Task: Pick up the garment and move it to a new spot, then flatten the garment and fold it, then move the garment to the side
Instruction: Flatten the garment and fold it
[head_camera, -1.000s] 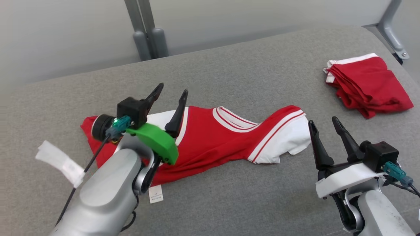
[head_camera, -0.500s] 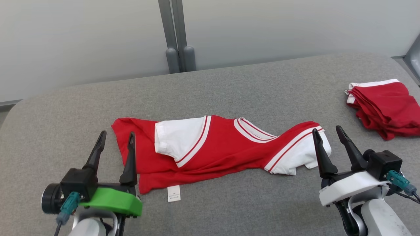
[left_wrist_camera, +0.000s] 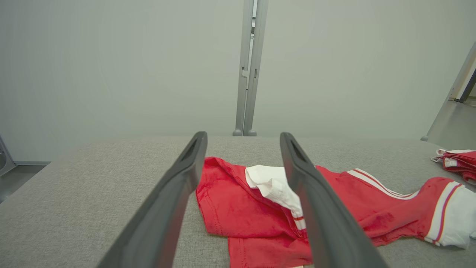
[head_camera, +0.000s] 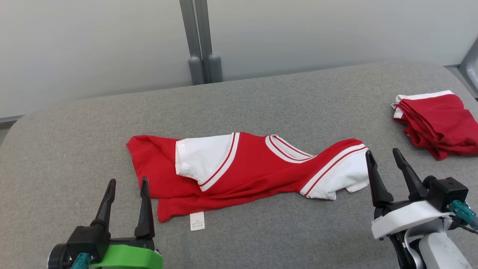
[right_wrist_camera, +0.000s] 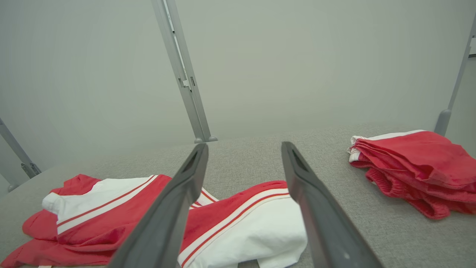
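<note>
Garment [head_camera: 254, 172] lies bunched; folded red pile [head_camera: 437, 119] runs off the right edge.

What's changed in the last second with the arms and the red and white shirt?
The left gripper, which was over the left end of the garment, has pulled back toward the robot and sits open, holding nothing. The right gripper drew back slightly, also open. The head view shifted too. The garment keeps its crumpled shape; the folded red pile is unmoved.
</note>
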Tool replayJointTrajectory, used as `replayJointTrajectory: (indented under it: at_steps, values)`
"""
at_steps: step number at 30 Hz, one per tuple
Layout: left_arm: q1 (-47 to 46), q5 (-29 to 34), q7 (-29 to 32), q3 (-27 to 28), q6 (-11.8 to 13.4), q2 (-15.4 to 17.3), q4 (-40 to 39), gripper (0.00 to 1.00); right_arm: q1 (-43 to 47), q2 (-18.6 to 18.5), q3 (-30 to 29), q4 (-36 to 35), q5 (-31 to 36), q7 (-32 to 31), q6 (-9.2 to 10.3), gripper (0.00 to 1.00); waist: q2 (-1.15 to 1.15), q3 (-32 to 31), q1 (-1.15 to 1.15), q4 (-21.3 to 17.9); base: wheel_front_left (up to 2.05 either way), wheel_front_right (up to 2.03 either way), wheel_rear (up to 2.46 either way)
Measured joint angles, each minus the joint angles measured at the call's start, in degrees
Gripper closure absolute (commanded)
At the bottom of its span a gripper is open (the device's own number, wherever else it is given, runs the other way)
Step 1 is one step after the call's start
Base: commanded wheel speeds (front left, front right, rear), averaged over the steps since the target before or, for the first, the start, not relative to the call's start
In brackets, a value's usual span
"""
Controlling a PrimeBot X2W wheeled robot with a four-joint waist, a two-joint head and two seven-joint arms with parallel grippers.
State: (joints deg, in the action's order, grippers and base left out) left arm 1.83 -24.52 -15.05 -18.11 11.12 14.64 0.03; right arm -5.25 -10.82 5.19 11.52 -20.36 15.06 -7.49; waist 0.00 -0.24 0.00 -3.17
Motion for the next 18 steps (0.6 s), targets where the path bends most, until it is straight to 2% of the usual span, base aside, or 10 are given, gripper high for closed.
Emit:
replayJointTrajectory:
  at_steps: [7,11,14,18]
  values:
    - [0.5,2.6,0.0,2.7,-2.7,-2.4,1.3,0.00,0.0,-0.1,0.4,-0.2,0.2,0.0,0.00,0.00,0.00,0.2,0.00,0.0,0.00,0.00,0.00]
    - [0.4,3.7,0.0,2.5,-4.6,-3.8,2.2,0.00,-0.8,-1.0,2.5,0.4,0.1,0.0,0.00,0.00,0.00,0.3,0.00,1.1,0.00,0.00,0.00]
    - [0.2,4.2,0.0,2.4,-5.4,-4.7,2.7,0.00,-3.7,-2.9,4.4,2.4,-0.6,0.0,0.00,0.00,0.00,0.5,0.00,2.8,0.00,0.00,0.00]
    - [-0.5,4.8,0.0,2.7,-6.4,-5.3,3.4,0.00,-10.3,-4.6,7.7,6.8,-3.2,-4.2,0.00,0.00,0.00,1.3,0.00,5.6,0.00,0.00,0.00]
